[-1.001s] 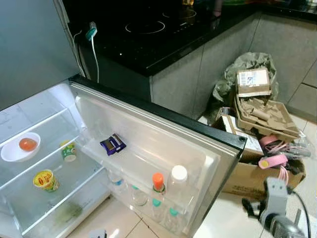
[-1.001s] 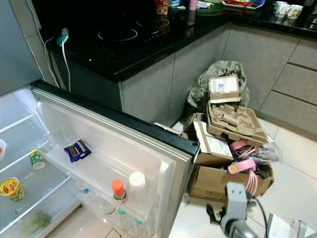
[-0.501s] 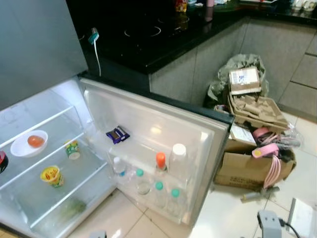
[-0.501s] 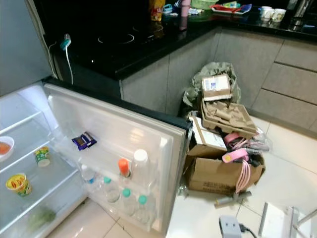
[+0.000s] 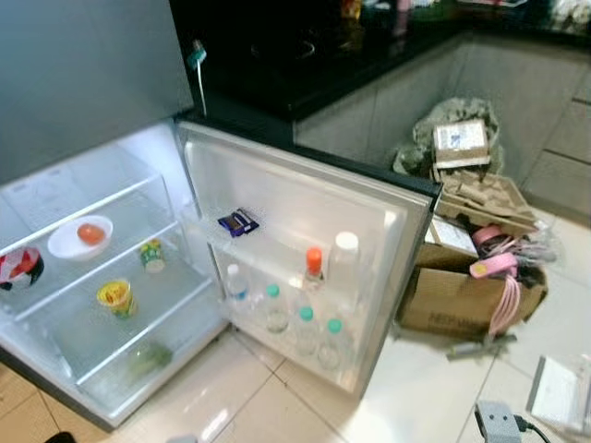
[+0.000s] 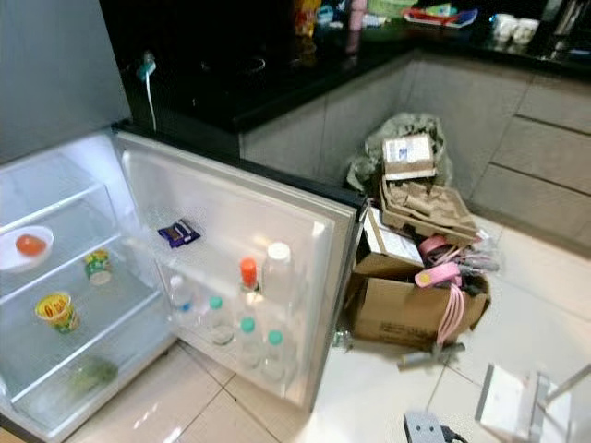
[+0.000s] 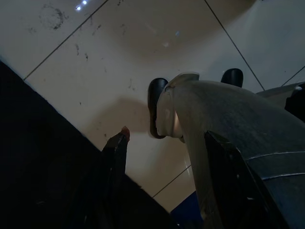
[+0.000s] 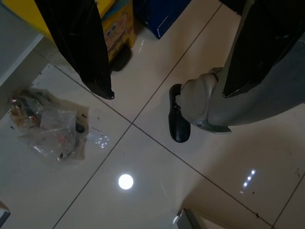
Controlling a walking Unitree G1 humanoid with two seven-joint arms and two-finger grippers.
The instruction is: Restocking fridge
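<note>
White-lit fridge stands open, bottles along the door's lower rack, cups on the shelves. Both grippers — left gripper, right gripper — hang over the floor, jaws spread, empty. Next step, I judge: fetch stock.

The fridge stands open, lit inside, its door swung wide. Capped bottles stand upright in the door's lower rack; a dark packet lies on the rack above.
</note>
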